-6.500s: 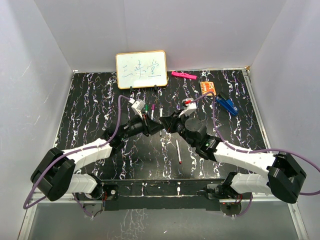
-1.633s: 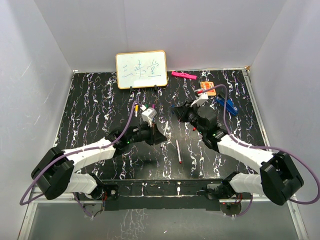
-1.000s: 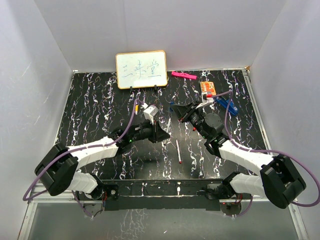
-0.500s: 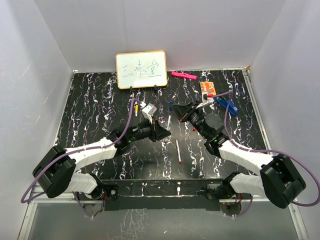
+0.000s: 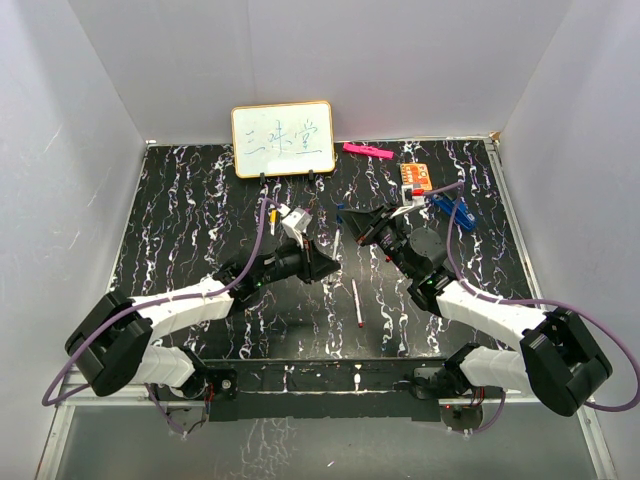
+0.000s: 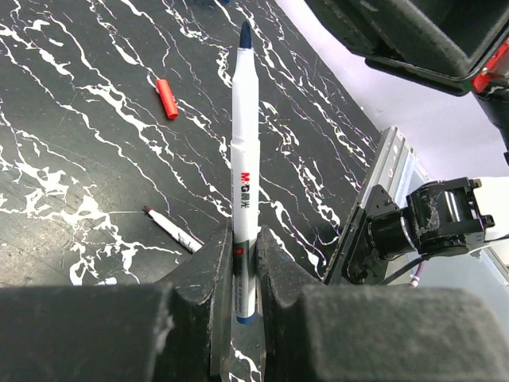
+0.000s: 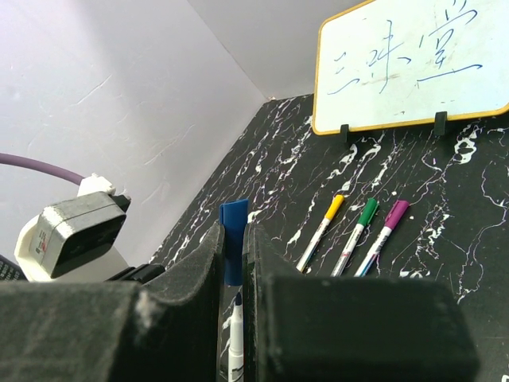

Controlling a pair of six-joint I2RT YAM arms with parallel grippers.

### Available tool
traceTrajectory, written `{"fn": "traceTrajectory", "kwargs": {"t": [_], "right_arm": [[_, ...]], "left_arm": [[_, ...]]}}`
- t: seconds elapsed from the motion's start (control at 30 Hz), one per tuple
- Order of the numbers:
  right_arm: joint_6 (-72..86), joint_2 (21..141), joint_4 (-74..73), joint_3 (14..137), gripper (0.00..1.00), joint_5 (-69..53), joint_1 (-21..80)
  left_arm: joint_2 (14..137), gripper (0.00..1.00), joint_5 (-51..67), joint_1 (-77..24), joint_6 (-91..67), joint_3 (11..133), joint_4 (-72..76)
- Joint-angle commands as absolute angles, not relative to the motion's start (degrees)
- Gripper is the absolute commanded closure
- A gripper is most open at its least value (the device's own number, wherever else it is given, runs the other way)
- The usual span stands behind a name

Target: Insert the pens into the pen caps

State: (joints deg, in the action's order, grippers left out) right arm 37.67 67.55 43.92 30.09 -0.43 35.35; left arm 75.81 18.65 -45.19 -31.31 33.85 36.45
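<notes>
My left gripper [image 6: 242, 239] is shut on a white pen [image 6: 242, 159] with a bare blue tip, pointing away from me. My right gripper [image 7: 232, 248] is shut on the blue cap [image 7: 233, 216]. That pen's tip [image 7: 237, 301] stands just under the cap's lower end, apart from it. In the top view the left gripper [image 5: 326, 266] and right gripper [image 5: 360, 228] face each other mid-table, with the pen [image 5: 337, 243] between them. A red cap [image 6: 166, 99] and an uncapped red-tipped pen [image 6: 171, 229] lie on the table. Yellow [image 7: 320, 231], green [image 7: 355, 235] and purple [image 7: 382, 237] capped pens lie side by side.
A small whiteboard [image 5: 282, 139] stands at the back. A pink marker [image 5: 367, 151], an orange card [image 5: 416, 177] and a blue clip [image 5: 455, 210] lie at the back right. The red cap [image 5: 387, 259] and red-tipped pen [image 5: 356, 303] lie in front of the right gripper.
The right gripper rose with the blue cap. The left gripper kept the blue-tipped pen nearly in place, and its tip sits just under the cap. Little moved in the last half second.
</notes>
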Motion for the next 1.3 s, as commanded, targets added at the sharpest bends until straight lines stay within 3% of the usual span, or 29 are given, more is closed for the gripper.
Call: {"fn": "traceTrajectory", "kwargs": {"t": [0.0, 1.27], "right_arm": [[37.75, 67.60, 47.97, 29.68, 1.00, -0.85, 35.85], [37.33, 67.78, 47.78, 28.83, 1.00, -0.70, 37.38]], "left_arm": [[73.38, 1.00, 17.65, -45.42, -30.57, 33.42, 38.76], [71.73, 1.00, 14.91, -45.44, -29.95, 33.12, 40.39]]}}
